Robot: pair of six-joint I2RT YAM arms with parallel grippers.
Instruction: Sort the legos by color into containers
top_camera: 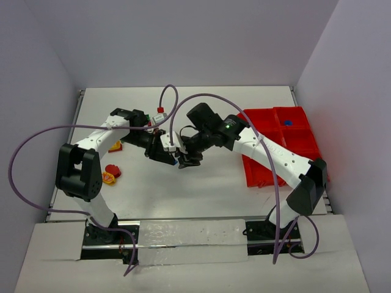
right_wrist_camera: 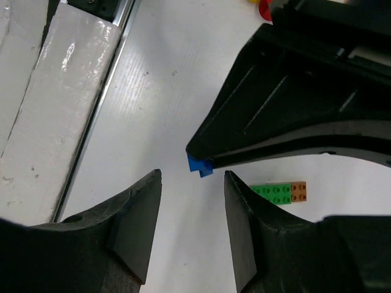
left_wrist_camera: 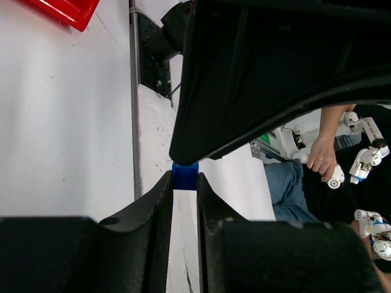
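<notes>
**Left wrist view: one blue brick pinched**

The left gripper point(left_wrist_camera: 184, 186) is clamped on one blue lego brick point(left_wrist_camera: 184, 176) at its fingertips. Facing it, the right gripper point(right_wrist_camera: 192, 178) has its jaws apart, just short of the brick. One green-and-brown brick point(right_wrist_camera: 280, 191) lies beyond. At the frame's right, the red tray point(top_camera: 300, 143) holds one blue piece point(top_camera: 288, 122).

brick point(left_wrist_camera: 184, 174) in left tool point(left_wrist_camera: 183, 184), tray point(top_camera: 302, 141) far right

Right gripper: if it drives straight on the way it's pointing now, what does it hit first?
Most likely the blue brick pinched in the left gripper's tips. It sits dead ahead, in line with the gap between the right gripper's open jaws. How far off it is remains unclear.
</notes>
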